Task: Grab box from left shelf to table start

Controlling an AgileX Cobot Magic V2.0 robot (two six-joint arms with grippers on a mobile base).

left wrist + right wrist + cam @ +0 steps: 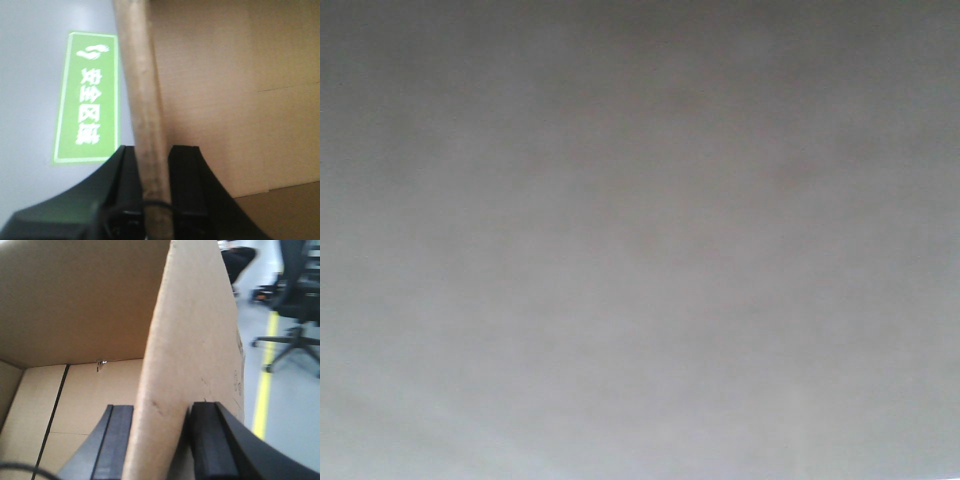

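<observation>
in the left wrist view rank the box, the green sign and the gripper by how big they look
1. box, fills most of the frame
2. left gripper
3. green sign
The gripper sits right at the camera, so its lead over the sign is only apparent.

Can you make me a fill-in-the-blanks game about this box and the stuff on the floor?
1. The left end effector and the right end effector each pinch a wall of the box, which is made of ___.
2. The sign on the floor has white writing on a ___ background.
3. The line painted near the chair is ___.

Missing words: cardboard; green; yellow.
</observation>
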